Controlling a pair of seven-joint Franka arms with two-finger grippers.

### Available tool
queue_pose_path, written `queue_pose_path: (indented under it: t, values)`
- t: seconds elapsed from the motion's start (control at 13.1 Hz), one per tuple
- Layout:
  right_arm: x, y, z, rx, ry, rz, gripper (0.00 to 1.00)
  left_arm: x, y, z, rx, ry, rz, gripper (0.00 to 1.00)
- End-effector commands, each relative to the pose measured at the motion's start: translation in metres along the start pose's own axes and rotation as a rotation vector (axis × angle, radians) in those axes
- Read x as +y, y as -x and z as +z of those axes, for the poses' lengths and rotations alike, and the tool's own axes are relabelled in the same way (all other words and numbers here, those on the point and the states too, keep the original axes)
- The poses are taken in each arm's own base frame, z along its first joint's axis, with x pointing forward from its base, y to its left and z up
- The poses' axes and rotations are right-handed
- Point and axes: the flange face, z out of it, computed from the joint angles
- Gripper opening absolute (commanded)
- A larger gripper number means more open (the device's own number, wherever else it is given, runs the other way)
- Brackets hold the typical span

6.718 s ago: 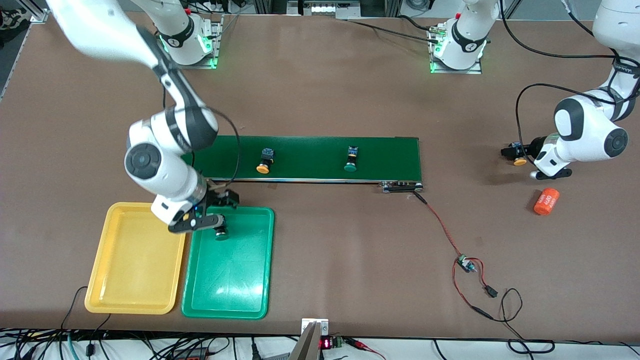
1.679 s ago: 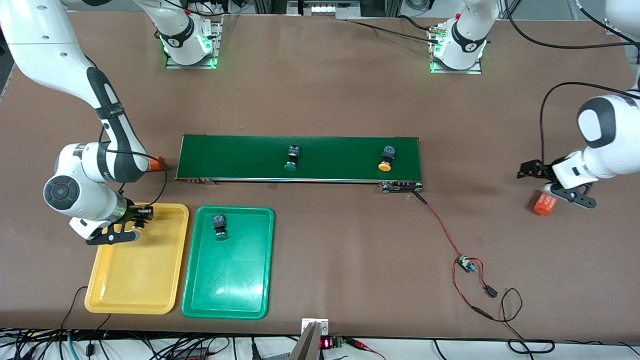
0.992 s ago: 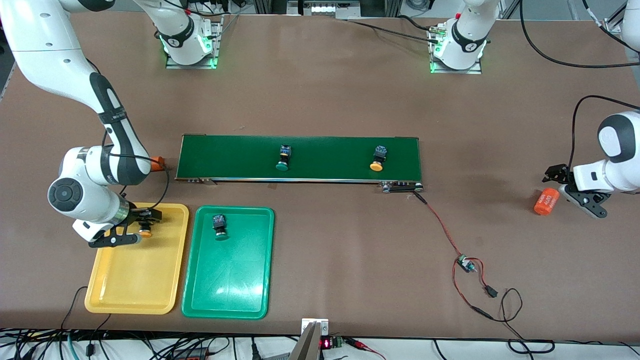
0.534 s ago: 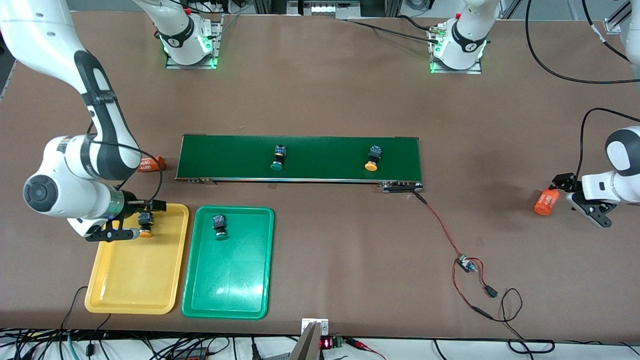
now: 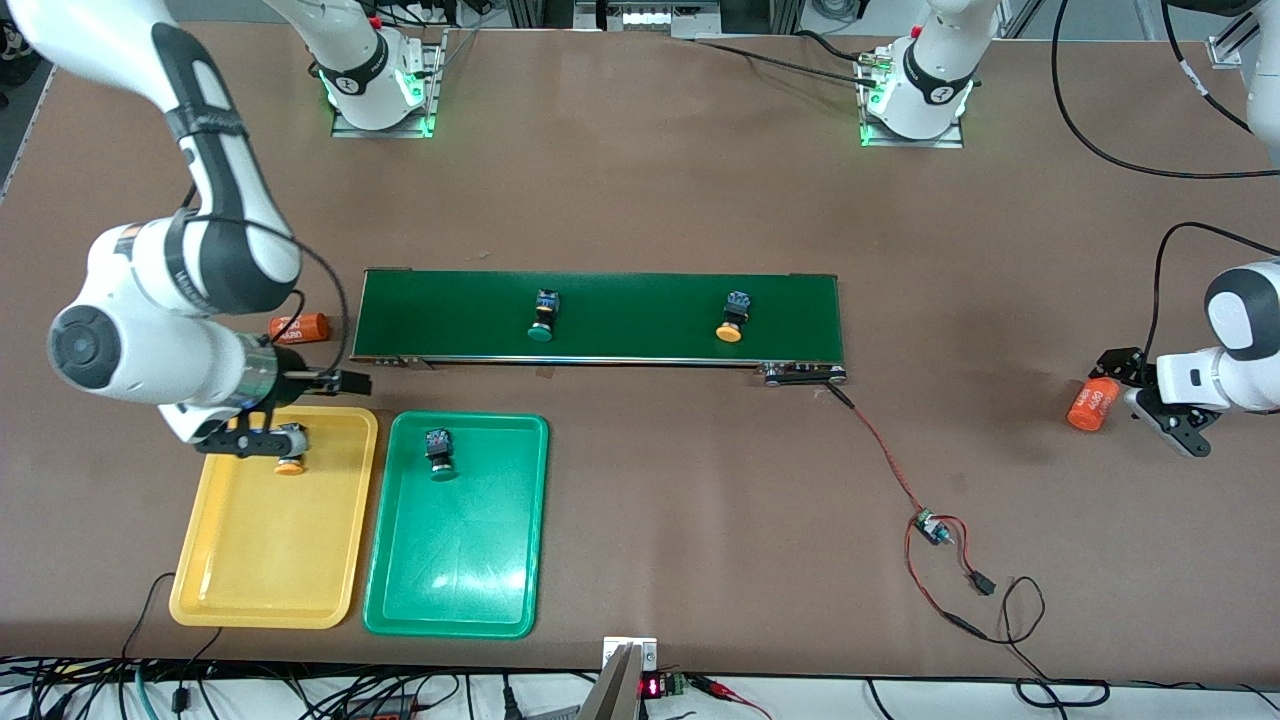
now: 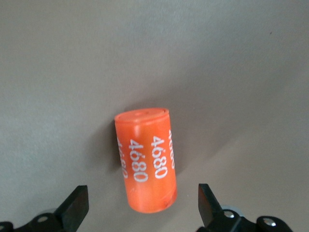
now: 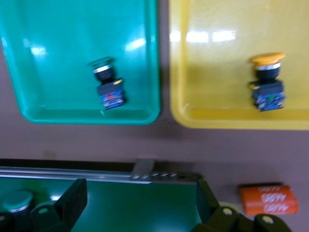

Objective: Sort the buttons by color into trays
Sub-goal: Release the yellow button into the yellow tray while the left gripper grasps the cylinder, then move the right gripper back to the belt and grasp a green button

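Even, bright overhead light; soft shadows fall under both arms. White glare streaks the green tray (image 5: 455,575) and yellow tray (image 7: 227,36). The right wrist view is motion-blurred; the left wrist view is sharp.

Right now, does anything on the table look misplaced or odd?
Nothing stands out. One yellow button lies in the yellow tray, one green button in the green tray; two more ride the conveyor belt.

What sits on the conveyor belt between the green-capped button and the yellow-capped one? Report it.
Nothing: in the front view, only bare dark green conveyor belt lies between the green-capped push-button switch and the yellow-capped push-button switch.
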Motion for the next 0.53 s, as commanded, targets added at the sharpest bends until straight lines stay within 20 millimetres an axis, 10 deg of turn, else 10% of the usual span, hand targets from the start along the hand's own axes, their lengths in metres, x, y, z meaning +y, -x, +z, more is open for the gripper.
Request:
queue_pose_path:
  t: [0.0,0.46]
  values:
    - [-0.032,0.038,-0.002,-0.024,0.016,0.035,1.0,-0.013,0.015,0.008,0.033,0.036,0.004,1.0]
    - [-0.052,0.095,0.037,0.012,0.03,0.065,1.0,-0.006,0.004,0.003,0.032,0.038,-0.024,1.0]
